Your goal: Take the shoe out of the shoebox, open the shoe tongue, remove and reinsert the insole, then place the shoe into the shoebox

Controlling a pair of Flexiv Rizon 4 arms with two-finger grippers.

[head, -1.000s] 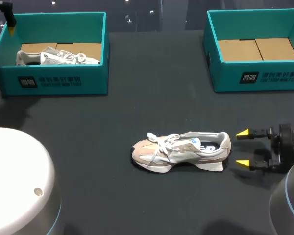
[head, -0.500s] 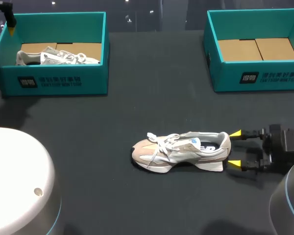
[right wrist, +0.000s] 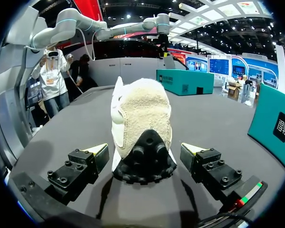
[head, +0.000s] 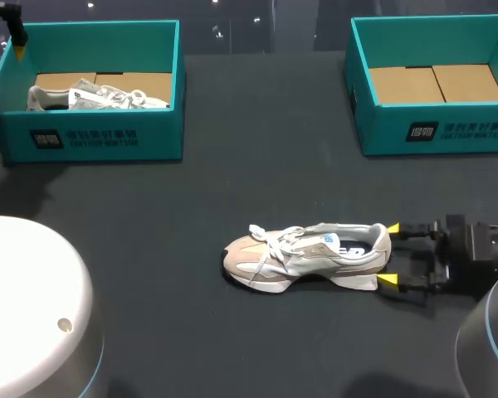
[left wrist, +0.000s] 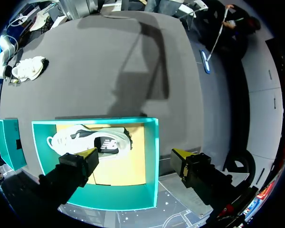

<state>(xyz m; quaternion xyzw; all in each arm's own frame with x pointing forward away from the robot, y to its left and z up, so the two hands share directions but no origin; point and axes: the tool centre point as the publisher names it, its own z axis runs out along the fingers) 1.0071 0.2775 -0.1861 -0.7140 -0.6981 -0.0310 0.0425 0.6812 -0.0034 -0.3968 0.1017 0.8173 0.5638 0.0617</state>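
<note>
A beige and white shoe [head: 307, 255] stands on its sole in the middle of the dark table, toe to the left. My right gripper [head: 389, 254] is at its heel, open, a yellow tip on either side of the heel end. In the right wrist view the heel [right wrist: 142, 118] sits between the spread fingers [right wrist: 85, 159] without touching them. My left gripper [head: 17, 37] hangs above the far left corner of the left teal shoebox [head: 91, 137]. It is open [left wrist: 135, 154] over the box [left wrist: 152, 156], holding nothing.
A second light shoe [head: 95, 97] lies in the left box, also seen from above [left wrist: 90, 140]. The right teal shoebox [head: 436, 133] shows only its cardboard floor. A white rounded robot part [head: 25, 307] fills the near left corner.
My right gripper has slid left along the table until its tips reach the shoe's heel. The shoe and the left arm have not moved.
</note>
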